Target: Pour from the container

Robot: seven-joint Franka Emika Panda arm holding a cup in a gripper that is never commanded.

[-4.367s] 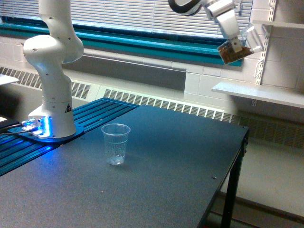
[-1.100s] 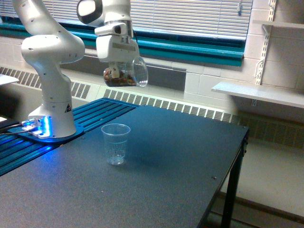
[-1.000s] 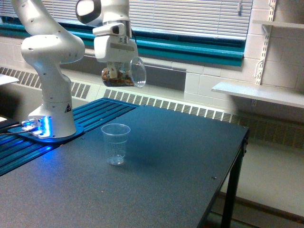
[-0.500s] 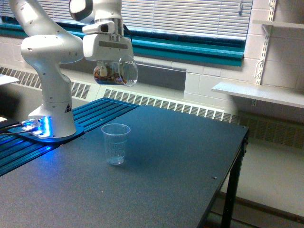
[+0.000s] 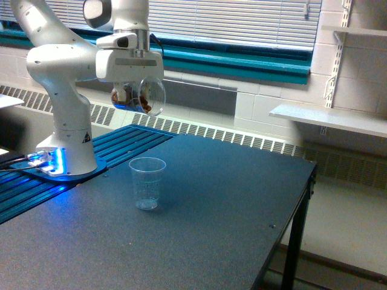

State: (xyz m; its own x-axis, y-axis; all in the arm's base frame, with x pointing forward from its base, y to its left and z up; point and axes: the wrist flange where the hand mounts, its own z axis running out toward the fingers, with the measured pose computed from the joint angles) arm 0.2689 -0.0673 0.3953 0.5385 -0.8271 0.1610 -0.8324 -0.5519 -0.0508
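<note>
In the exterior view my gripper (image 5: 132, 90) is shut on the container (image 5: 140, 96), a clear smooth tumbler lying almost on its side with its wide mouth toward the exterior view's right. Brown bits sit inside it, low in the wall. It hangs well above the table, a little to the left of the narrower clear cup (image 5: 147, 183). That cup stands upright on the dark table (image 5: 211, 223) and looks empty.
The white arm base (image 5: 66, 145) stands at the table's left on a blue-lit plate. A white wall shelf (image 5: 329, 118) sticks out at the right. The table's right edge drops off near a black leg (image 5: 293, 248).
The arm has swung the tumbler from the upper right across to the left, and in the last second it drifted further left, staying tipped on its side.
</note>
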